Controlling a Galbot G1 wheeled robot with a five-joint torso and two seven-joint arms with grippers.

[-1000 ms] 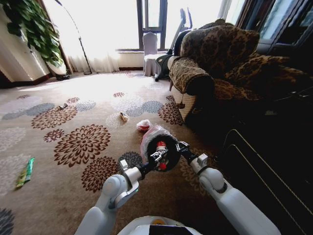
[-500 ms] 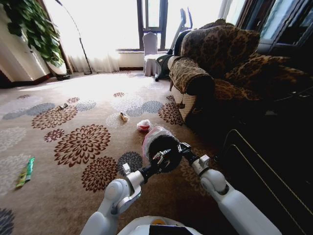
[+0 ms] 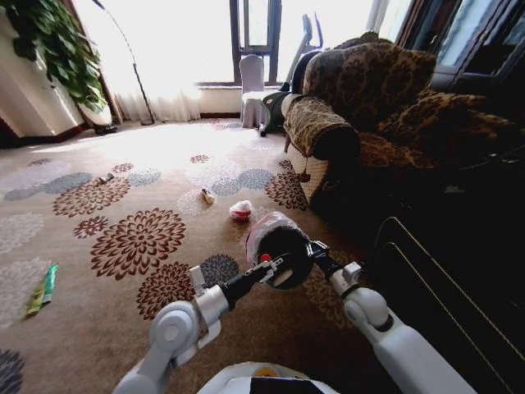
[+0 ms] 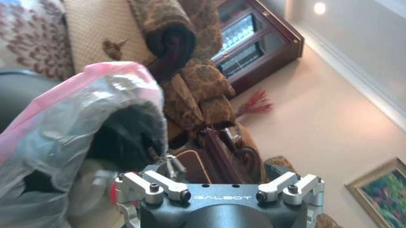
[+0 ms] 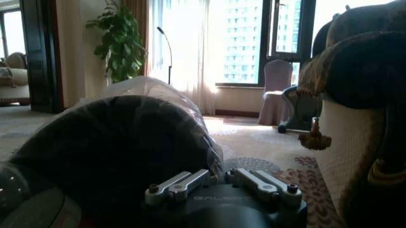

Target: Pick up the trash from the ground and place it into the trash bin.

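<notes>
My right gripper [image 3: 311,249] is shut on the rim of the trash bin [image 3: 285,244] and holds it off the carpet, tipped with its mouth toward me. The bin is black, with a pinkish bag [image 4: 76,109] puffed over its rim. Just in front of the mouth my left gripper [image 3: 269,267] stands with its fingers spread. A clear bottle with a red cap [image 4: 101,187] lies beside one finger, at the bag's opening. More trash is on the carpet: a white-red wad [image 3: 240,210], a yellowish scrap [image 3: 208,196] and a green wrapper [image 3: 41,289].
A patterned sofa [image 3: 369,107] stands close on the right, with a dark cabinet [image 3: 459,271] nearer me. A potted plant [image 3: 53,41] and a floor lamp stand at the far left, a covered chair [image 3: 253,90] by the window. The flowered carpet stretches left.
My left arm has drawn back and up from the bin's mouth. The bottle that stood upright in its fingers now shows only as a red spot. The bin moved slightly right and lower.
</notes>
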